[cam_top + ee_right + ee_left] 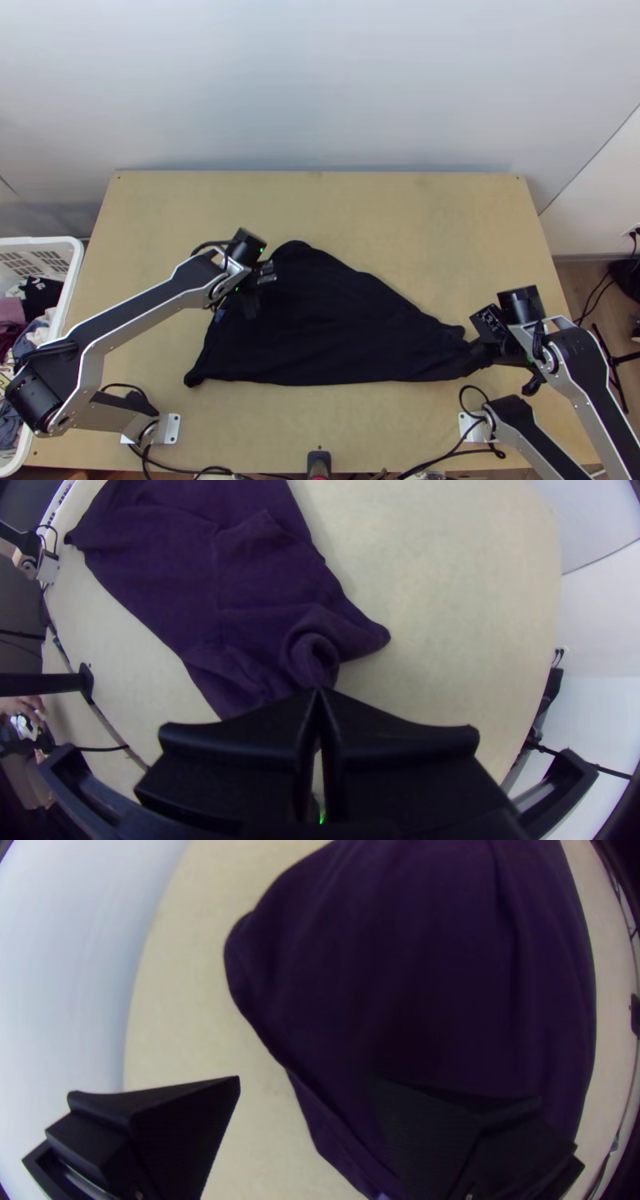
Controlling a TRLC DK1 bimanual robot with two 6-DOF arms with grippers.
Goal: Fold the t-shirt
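So, far left there's a white basket (78, 264) with a jumble of clothes (40, 296) in it, next to the table (360, 208). Then the left gripper (258, 290), jaws spread wide, is over the upper left edge of the t-shirt (320, 336), one finger above cloth and the other off to the side of it. The dark tee's lying across the near half of the table, kinda wedge-shaped, a bit wrinkled, narrowing toward the right. At that narrow end the right gripper (480, 350) has its jaws pressed together, pinching a bunched bit of fabric
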